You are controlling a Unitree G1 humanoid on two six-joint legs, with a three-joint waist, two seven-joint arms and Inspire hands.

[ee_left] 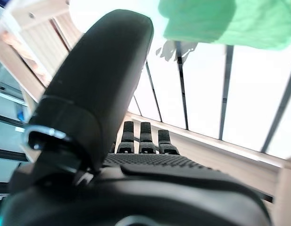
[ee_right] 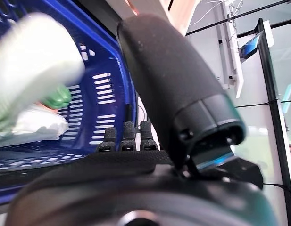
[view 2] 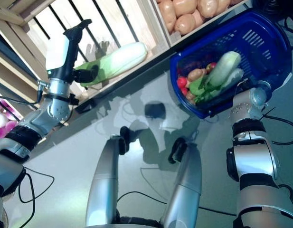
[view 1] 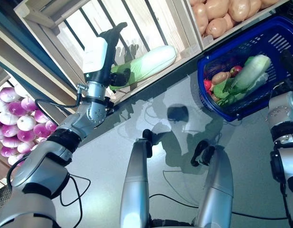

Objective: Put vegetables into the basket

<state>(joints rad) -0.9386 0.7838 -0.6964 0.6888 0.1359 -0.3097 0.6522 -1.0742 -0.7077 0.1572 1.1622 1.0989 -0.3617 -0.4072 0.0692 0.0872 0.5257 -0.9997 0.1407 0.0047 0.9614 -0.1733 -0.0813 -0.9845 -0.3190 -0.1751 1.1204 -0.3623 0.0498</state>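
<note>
Head views: left hand (view 1: 118,76) at cabbage (view 1: 148,63); grip unclear. Right wrist view alone: right hand (ee_right: 136,141) open beside basket (ee_right: 110,89).

The two head cameras look down from above onto the floor, a wooden crate (view 1: 137,28) and a blue basket (view 1: 279,42); both share these, the right eye seeing slightly more to the right. The left wrist camera looks from very close along the left hand (ee_left: 103,117) toward the crate's slats. The right wrist camera, equally close, looks along the right hand (ee_right: 173,94), seemingly at the basket's wall.
</note>
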